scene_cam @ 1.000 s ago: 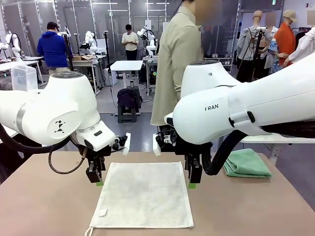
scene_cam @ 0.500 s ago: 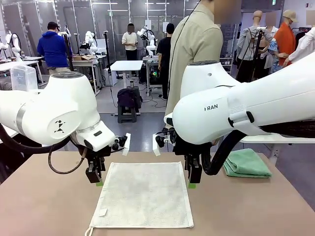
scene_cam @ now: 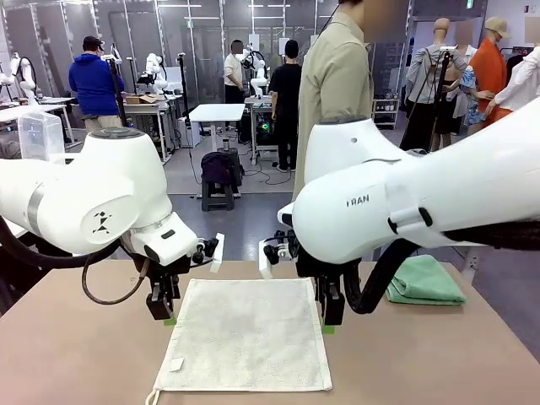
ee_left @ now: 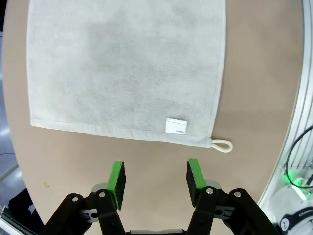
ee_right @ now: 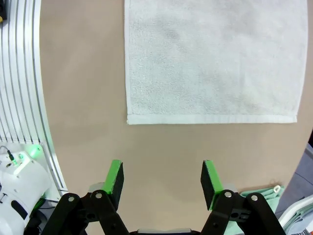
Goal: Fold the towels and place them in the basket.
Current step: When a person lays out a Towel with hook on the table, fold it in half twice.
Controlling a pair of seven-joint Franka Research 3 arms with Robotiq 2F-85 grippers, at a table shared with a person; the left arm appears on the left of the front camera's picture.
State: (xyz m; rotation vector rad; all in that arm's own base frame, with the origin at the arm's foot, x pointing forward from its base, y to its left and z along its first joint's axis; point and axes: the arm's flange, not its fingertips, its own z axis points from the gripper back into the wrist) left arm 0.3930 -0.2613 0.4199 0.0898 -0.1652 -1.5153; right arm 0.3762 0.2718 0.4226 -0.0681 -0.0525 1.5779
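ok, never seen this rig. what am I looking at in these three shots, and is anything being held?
Two white robot arms, the left arm and the right arm, work at a brown table, with a person standing at the far side. The wide shot comes from a fixed camera between the arms. The other two come from a camera on each wrist, looking along that arm's green-padded fingers. A cream towel lies flat in the middle; a green towel sits folded at the far right. The left end effector and right end effector hang just off the cream towel's left and right edges, both open. Nothing is held.
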